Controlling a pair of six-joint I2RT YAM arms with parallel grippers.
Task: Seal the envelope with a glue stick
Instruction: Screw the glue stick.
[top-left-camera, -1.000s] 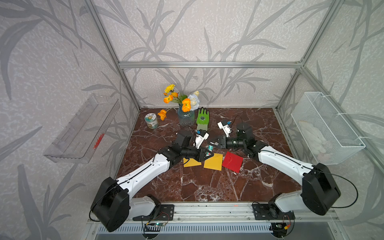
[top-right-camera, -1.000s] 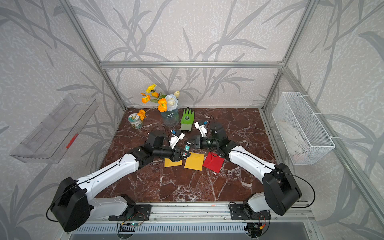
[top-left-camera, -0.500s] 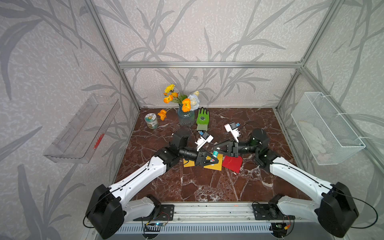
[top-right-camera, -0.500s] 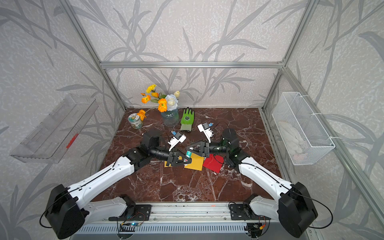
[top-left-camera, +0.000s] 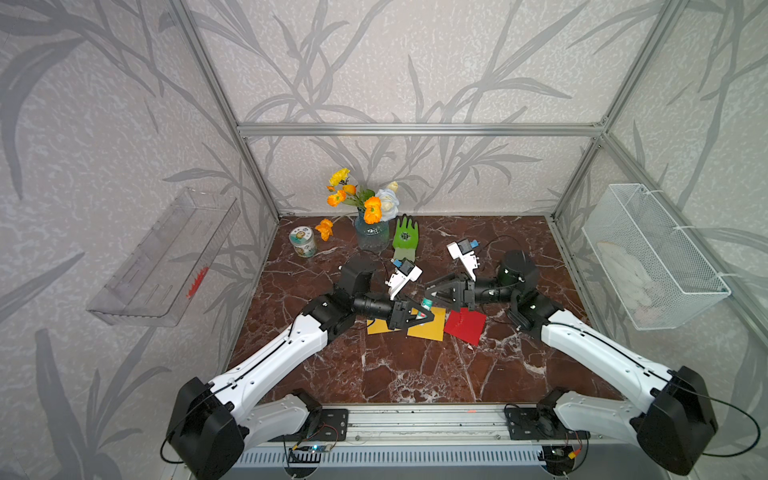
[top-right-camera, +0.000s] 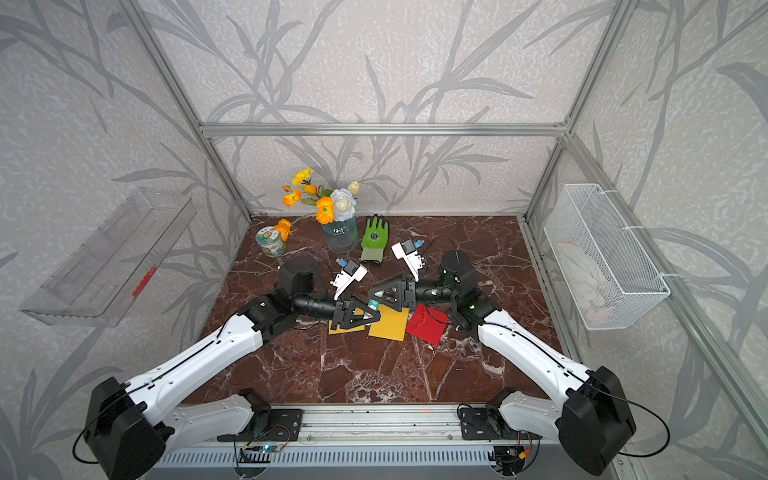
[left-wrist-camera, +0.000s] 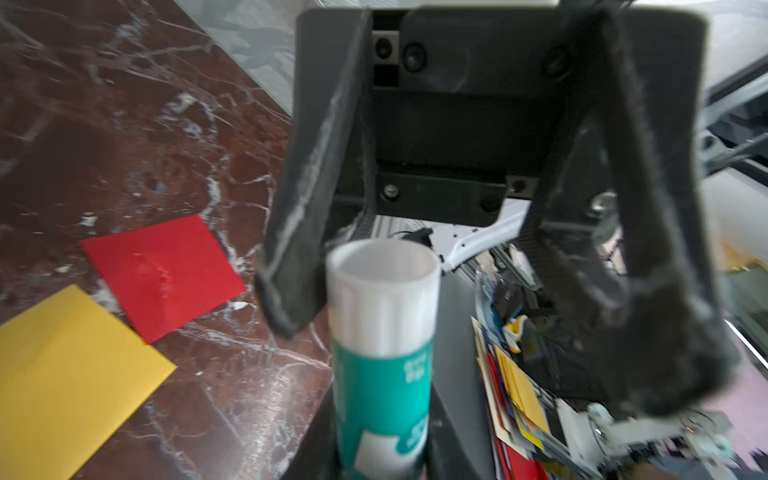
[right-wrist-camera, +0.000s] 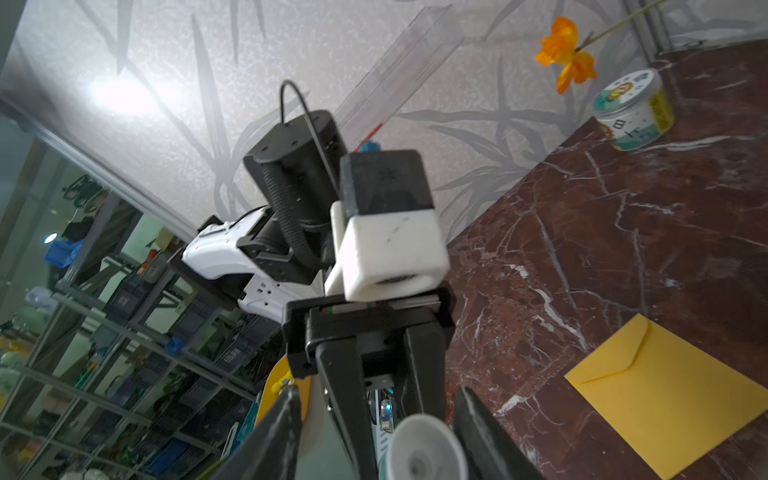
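In both top views the left gripper (top-left-camera: 428, 316) reaches over the middle of the worktop (top-left-camera: 395, 374). It pinches the glue stick (top-left-camera: 426, 303), which is held off the marble with its capped end toward the right gripper (top-left-camera: 433, 293). The right gripper's jaws stand spread around that end. Below them, mid-worktop, lie a yellow envelope (top-left-camera: 430, 330), a second yellow envelope (top-left-camera: 374, 327) partly under the left gripper, and a red envelope (top-left-camera: 465, 326) just beside the first. A vase of flowers (top-right-camera: 340, 237) and a green glove (top-right-camera: 375, 239) sit along the far edge, and a can (top-right-camera: 271, 242) sits near the far left corner.

The left wrist view shows the glue stick (left-wrist-camera: 382, 374) close up, with a teal label and its white cap (left-wrist-camera: 382, 286) on. The right gripper faces the camera with its fingers wide apart. One finger (left-wrist-camera: 299, 232) is just beside the cap, though contact cannot be told, and the other is well apart from it.

In the right wrist view the cap's round end (right-wrist-camera: 424, 451) sits between the spread fingers, close to one finger (right-wrist-camera: 478, 419).
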